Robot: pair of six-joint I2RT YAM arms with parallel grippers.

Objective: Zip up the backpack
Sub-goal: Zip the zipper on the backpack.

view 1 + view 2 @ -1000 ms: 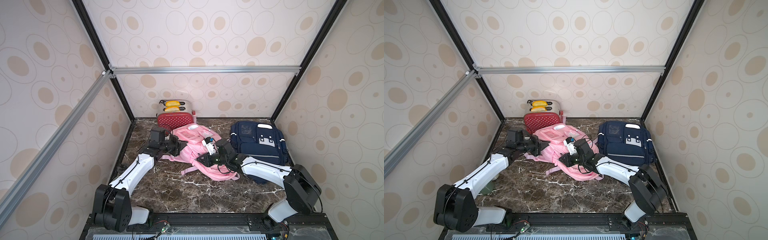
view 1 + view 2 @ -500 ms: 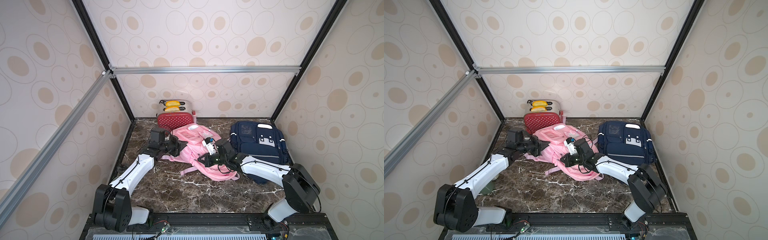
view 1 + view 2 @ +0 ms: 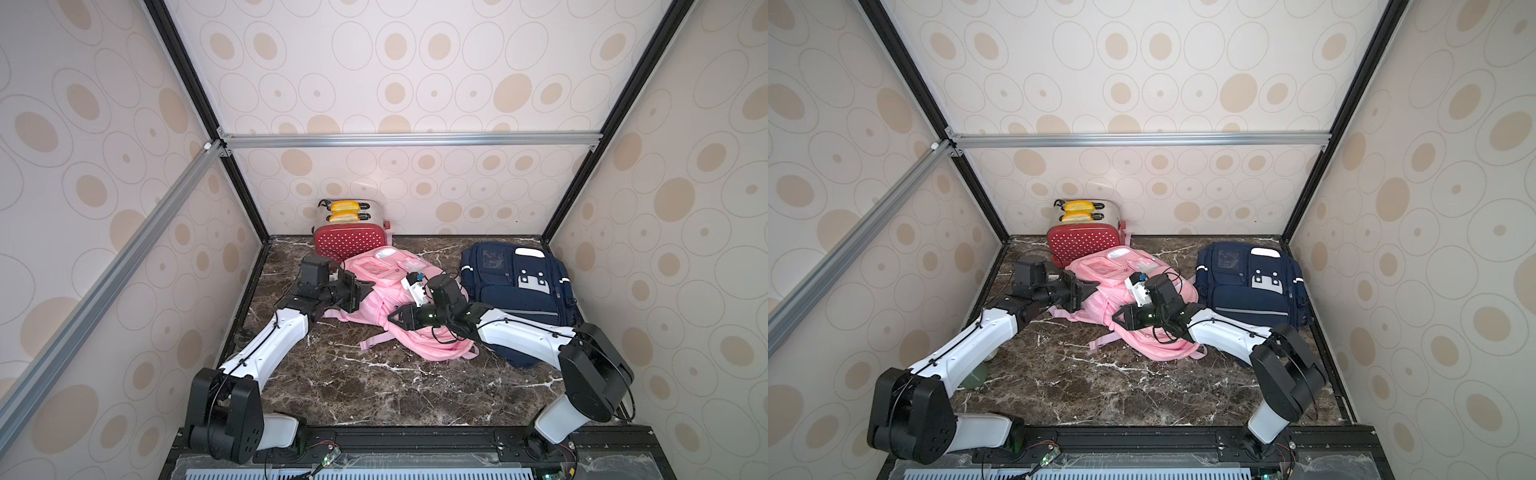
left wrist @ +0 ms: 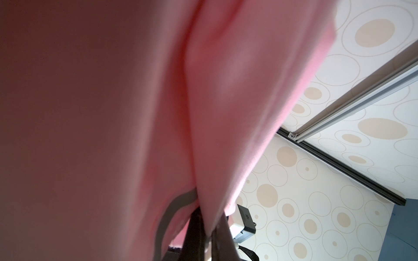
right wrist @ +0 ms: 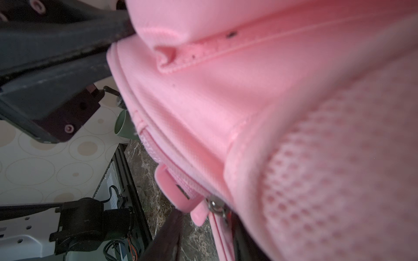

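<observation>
The left gripper [image 3: 366, 289] is clamped tight on a fold of the pink backpack [image 3: 384, 301], which lies mid-table [image 3: 374, 395] just in front of a toaster [image 3: 351, 241]. The right gripper [image 3: 394, 318] is at the bag's near side, jaws partly open and holding nothing, the zip pull [image 5: 214, 204] between its fingers. A navy backpack [image 3: 515, 282] lies alongside, farther right.

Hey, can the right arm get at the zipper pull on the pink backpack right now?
Probably yes. The zipper pull lies bare just ahead of the right gripper, with nothing between them, and the left gripper holds the backpack.
</observation>
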